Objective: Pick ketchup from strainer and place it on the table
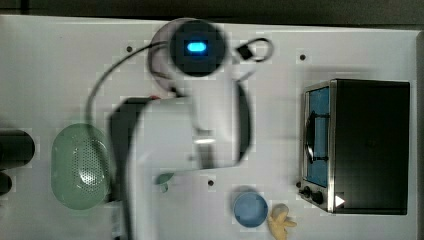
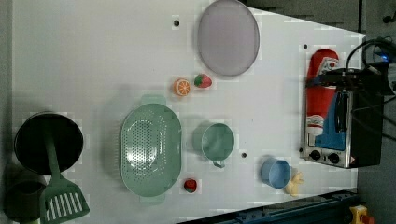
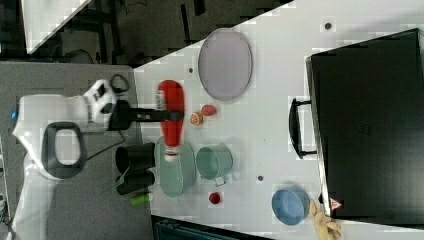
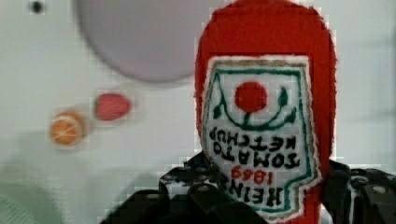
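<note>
- The ketchup (image 3: 171,117) is gripped around its middle by the hand (image 3: 167,115), the fingers partly closed against its sides.
- The bottle is held in the air, clear of the tabletop (image 2: 93,56).
- In the right view its white cap overlaps the strainer (image 3: 175,172); how it lies relative to the basin cannot be told.
- An orange slice (image 2: 182,87) and a strawberry (image 2: 202,80) lie by the lilac plate (image 2: 228,37).
</note>
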You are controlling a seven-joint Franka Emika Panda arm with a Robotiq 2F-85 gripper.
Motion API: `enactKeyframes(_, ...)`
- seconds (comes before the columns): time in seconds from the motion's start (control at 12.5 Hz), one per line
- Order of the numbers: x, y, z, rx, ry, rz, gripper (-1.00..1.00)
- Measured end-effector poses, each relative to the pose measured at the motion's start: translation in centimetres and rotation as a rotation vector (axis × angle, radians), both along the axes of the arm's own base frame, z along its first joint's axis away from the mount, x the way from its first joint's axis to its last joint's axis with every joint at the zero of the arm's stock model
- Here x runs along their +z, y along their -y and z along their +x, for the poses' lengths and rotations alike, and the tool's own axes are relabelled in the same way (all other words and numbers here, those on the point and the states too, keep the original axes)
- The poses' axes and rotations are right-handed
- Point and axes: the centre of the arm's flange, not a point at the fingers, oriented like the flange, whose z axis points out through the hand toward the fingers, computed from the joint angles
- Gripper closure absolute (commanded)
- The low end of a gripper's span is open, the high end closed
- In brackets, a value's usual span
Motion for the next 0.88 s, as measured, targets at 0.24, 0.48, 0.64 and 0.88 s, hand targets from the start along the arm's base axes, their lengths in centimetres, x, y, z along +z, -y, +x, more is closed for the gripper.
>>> enactKeyframes(0.24, -3.3, 7.2, -1.1, -0.102, -0.004, -0.004, -0.13)
enactKeyframes(0.48, -8.7, 10.9, -3.5, -0.157, 0.013, -0.005, -0.13)
enactKeyframes(0.64, -12.2, 10.3, -5.1, -0.150, 0.015, 0.005, -0.13)
enactKeyframes(0.88, -16.9, 7.5, -5.7, -0.099, 0.037, 0.039, -0.13)
